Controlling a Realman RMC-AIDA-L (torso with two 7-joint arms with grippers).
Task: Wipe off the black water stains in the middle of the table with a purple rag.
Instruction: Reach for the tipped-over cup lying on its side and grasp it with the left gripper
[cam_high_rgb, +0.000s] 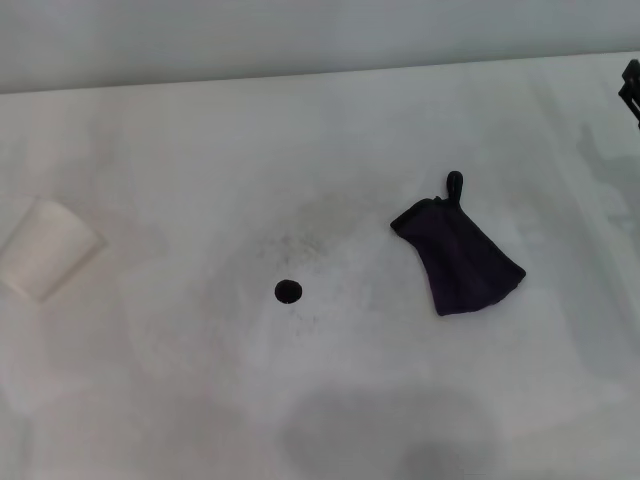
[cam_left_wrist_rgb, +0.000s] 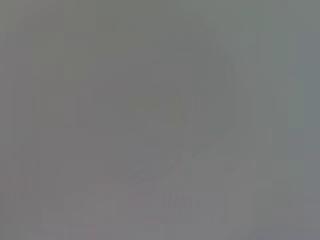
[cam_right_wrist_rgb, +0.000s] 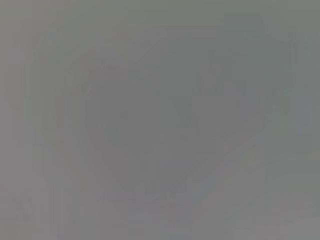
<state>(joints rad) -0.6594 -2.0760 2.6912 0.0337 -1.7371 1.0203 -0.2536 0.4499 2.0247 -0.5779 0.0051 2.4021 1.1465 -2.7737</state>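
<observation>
The black water stain (cam_high_rgb: 288, 291) is a small round glossy blot near the middle of the white table (cam_high_rgb: 200, 160). The purple rag (cam_high_rgb: 460, 255) lies flat to the right of the stain, well apart from it, with its small loop (cam_high_rgb: 454, 183) pointing to the far side. A black part of my right gripper (cam_high_rgb: 631, 88) shows at the far right edge of the head view, far from the rag. My left gripper is out of view. Both wrist views show only even grey.
A white paper cup (cam_high_rgb: 45, 250) lies on its side at the table's left. Faint grey speckled smudges (cam_high_rgb: 300, 240) spread around the stain. The table's far edge meets a pale wall (cam_high_rgb: 300, 35).
</observation>
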